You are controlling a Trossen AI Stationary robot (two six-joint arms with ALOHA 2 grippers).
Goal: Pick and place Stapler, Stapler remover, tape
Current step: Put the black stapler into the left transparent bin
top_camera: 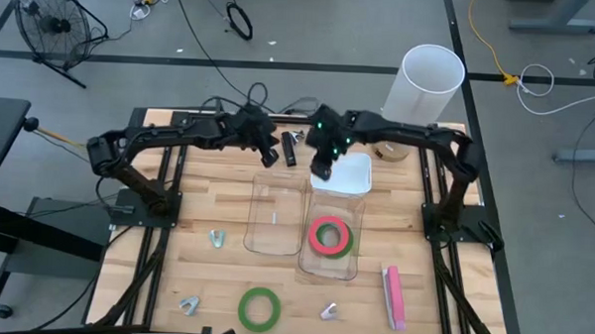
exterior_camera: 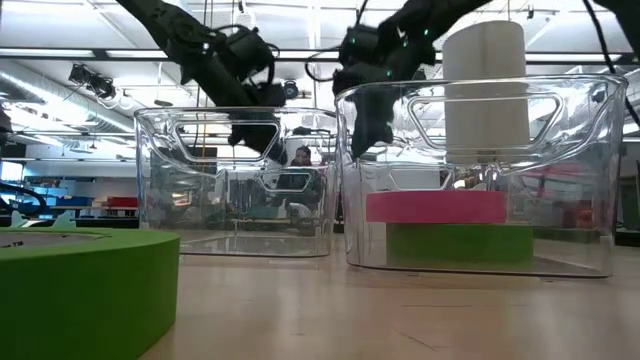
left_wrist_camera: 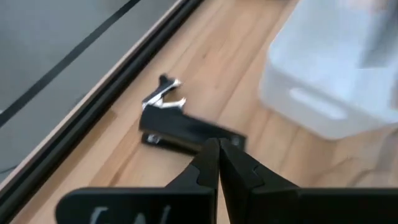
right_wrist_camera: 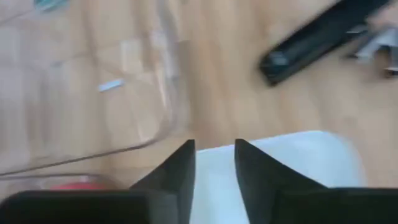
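A black stapler [top_camera: 290,147] [left_wrist_camera: 186,134] lies flat on the table's far side. My left gripper [top_camera: 271,154] [left_wrist_camera: 214,155] hovers shut just above and beside it. My right gripper [top_camera: 320,171] [right_wrist_camera: 214,162] stands open and holds nothing, above a white tub [top_camera: 345,175] [right_wrist_camera: 280,168]. A red-pink tape roll [top_camera: 329,236] [exterior_camera: 435,207] lies on a green tape roll [exterior_camera: 460,243] inside the right clear bin [top_camera: 326,269]. Another green tape roll [top_camera: 259,306] lies flat near the front edge. A pink stapler [top_camera: 393,295] lies at the front right. Four small staple removers [top_camera: 217,239] [top_camera: 189,304] [top_camera: 328,310] rest on the table.
A second clear bin [top_camera: 276,218], left of the filled one, holds only a small label. A tall white cylinder [top_camera: 424,82] stands at the far right corner. The arms' dark frames run along both sides of the table. A staple remover lies at the front left.
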